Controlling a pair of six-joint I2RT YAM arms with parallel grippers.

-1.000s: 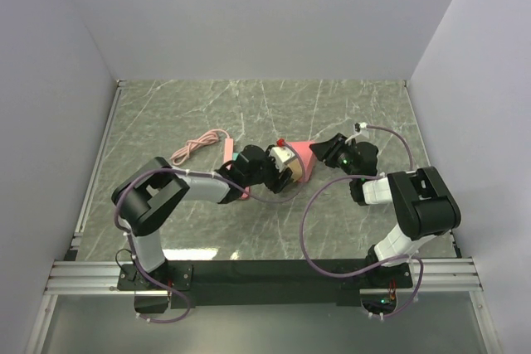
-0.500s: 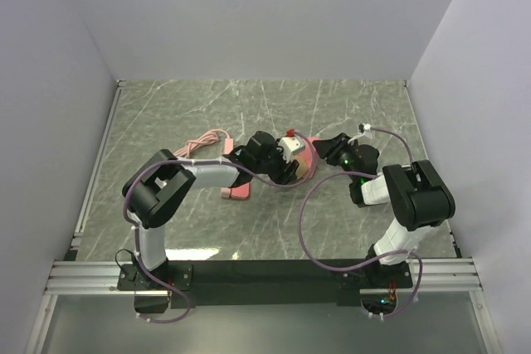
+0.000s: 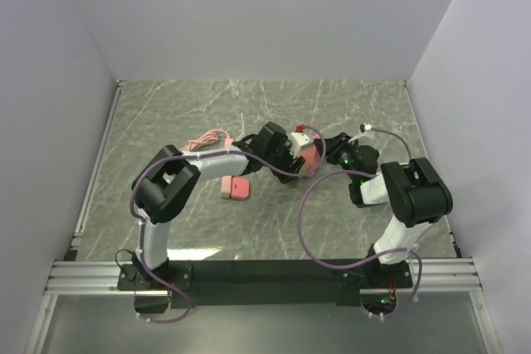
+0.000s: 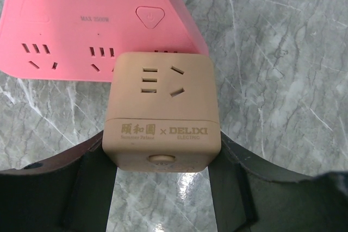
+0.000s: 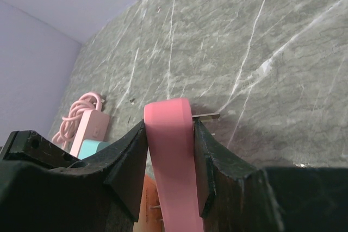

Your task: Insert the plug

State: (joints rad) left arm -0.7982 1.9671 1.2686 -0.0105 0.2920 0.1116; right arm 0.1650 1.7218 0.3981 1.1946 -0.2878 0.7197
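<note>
A grey-green marble table sits boxed in by pale lavender walls at the back and on both sides, with an aluminium rail along the near edge. Near the table's middle, the tan DELIXI cube plug adapter is clamped in the left gripper. A dark finger presses each side of it; its socket face is toward the wrist camera and its button face is nearest the palm.

Just past those fingertips lies the pink power strip. The cube overlaps the strip's near corner (whether its prongs are seated cannot be told). The right gripper pinches the same strip across its thin edge with a finger on each flat side, and the strip's rounded end pokes out beyond the fingertips.

In the overhead view the two grippers meet almost tip to tip. Beyond them, bare marble runs to the back wall. Behind the left gripper, beside its forearm, a pink block lies on the marble. A coiled pink cable rests on the forearm's far side, well short of the left wall. The right arm is folded close to the right-hand table edge.
</note>
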